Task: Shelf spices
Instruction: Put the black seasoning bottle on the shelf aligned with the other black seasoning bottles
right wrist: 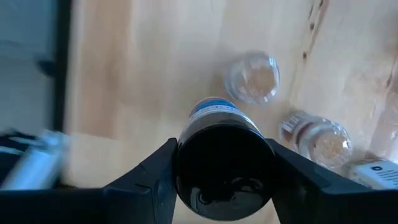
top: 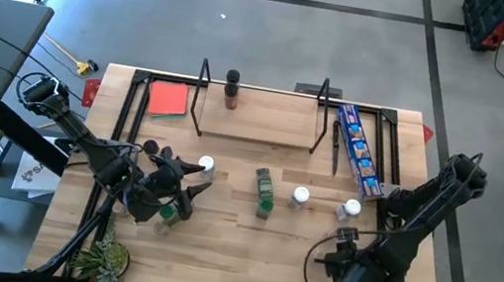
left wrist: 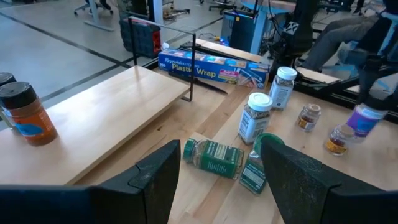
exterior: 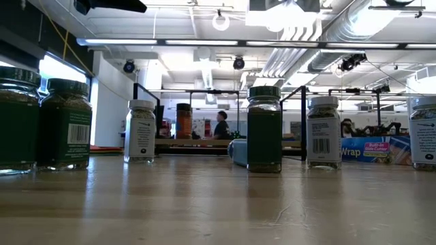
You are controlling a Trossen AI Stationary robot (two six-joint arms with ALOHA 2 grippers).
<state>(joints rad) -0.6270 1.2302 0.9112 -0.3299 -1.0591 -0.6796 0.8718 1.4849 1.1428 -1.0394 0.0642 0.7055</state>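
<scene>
The shelf (top: 260, 117) stands at the table's far side with two black-lidded spice jars (top: 231, 88) upright on its board. More spices stand or lie on the tabletop in front of it: one green jar (left wrist: 214, 158) on its side, another upright beside it, and white-lidded jars (left wrist: 255, 118) upright. My left gripper (left wrist: 221, 180) hovers open near the green jars, holding nothing. My right gripper (right wrist: 224, 149) points down at the table's near right, shut on a black-lidded jar (right wrist: 224, 165) with a blue label. My right gripper pinches the black-lidded jar between its two fingers (right wrist: 158, 171), at the lid's two sides (right wrist: 186, 155). The fingers come from above, pointing down along the jar. The right wrist view shows the jar (left wrist: 364, 118) below the gripper, slightly tilted. Whether its base rests on the table, I cannot tell.
Two clear-lidded jars (right wrist: 252, 78) (right wrist: 317, 140) stand close beside the held jar. A long blue packet (top: 360, 152) lies at the shelf's right end and a flat red square (top: 168, 99) at its left. A small plant (top: 102, 261) sits at the near left corner.
</scene>
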